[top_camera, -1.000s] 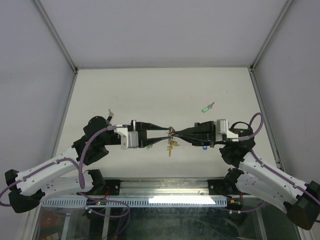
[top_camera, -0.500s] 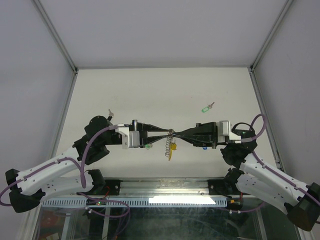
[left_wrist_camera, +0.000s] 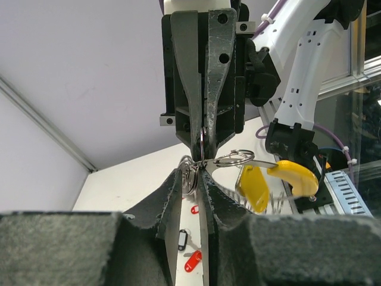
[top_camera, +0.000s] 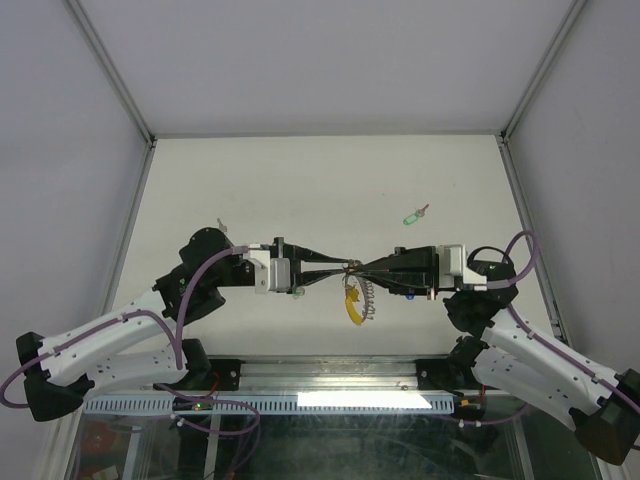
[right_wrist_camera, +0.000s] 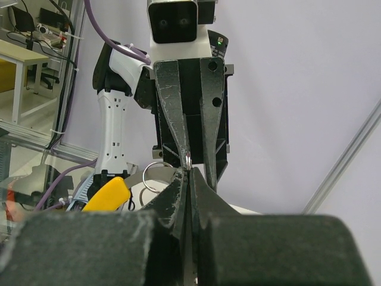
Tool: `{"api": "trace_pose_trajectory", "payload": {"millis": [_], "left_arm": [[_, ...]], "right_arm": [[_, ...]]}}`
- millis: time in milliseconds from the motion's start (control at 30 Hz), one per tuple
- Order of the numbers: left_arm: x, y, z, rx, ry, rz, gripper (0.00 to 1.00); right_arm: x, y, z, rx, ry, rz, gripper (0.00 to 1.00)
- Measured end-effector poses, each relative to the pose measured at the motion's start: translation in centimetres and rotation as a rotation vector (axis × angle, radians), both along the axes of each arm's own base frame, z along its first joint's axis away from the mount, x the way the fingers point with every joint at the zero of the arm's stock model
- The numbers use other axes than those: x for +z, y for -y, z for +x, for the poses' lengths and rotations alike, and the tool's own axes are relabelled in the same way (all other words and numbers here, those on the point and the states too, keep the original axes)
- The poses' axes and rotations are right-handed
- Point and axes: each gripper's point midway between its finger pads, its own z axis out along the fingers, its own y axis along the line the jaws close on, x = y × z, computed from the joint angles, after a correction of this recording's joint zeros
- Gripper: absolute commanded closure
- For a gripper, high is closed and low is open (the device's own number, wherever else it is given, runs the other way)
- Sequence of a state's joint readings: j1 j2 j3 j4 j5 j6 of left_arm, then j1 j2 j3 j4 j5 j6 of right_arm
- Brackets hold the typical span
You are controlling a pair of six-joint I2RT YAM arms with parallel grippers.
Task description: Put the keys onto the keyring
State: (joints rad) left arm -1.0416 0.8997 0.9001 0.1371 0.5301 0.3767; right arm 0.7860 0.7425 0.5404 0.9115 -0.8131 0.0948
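Note:
My left gripper (top_camera: pixel 343 267) and right gripper (top_camera: pixel 362 268) meet tip to tip above the table. The keyring (top_camera: pixel 359 300), with a silvery coil and a yellow segment (top_camera: pixel 350 310), hangs just below them. In the left wrist view my left gripper (left_wrist_camera: pixel 199 174) is nearly shut on small split rings (left_wrist_camera: pixel 190 173) at the keyring's end. A yellow-tagged key (left_wrist_camera: pixel 252 186) hangs beside the yellow segment (left_wrist_camera: pixel 293 175). In the right wrist view my right gripper (right_wrist_camera: pixel 189 171) is shut on a thin metal ring of the keyring. A green-tagged key (top_camera: pixel 414 215) lies on the table at the far right.
Two red tags (left_wrist_camera: pixel 191 261) and a black tag (left_wrist_camera: pixel 183 239) lie on the table under my left gripper. A green tag (top_camera: pixel 298 293) and a blue tag (top_camera: pixel 410 294) lie beneath the arms. A small key (top_camera: pixel 221 224) lies by the left arm. Metal frame posts border the table.
The hanging keyring has swung from below the left fingertips towards the right gripper. Both grippers have shifted slightly right and stay tip to tip.

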Motion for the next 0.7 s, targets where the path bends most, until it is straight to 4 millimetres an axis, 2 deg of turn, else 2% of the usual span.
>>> {"api": "trace_pose_trajectory", "payload": {"millis": [400,700], "left_arm": [[-0.39,0.14,0.03,-0.003,-0.009,0.017,0.80],[0.48,-0.45,-0.31,-0.002,0.005,-0.005,0.80]], "right_arm": [[-0.25,0.10,0.18,-0.024,0.017,-0.011,1.00],[-0.46,0.13,0.38,-0.039,0.012,-0.019,1.00]]}}
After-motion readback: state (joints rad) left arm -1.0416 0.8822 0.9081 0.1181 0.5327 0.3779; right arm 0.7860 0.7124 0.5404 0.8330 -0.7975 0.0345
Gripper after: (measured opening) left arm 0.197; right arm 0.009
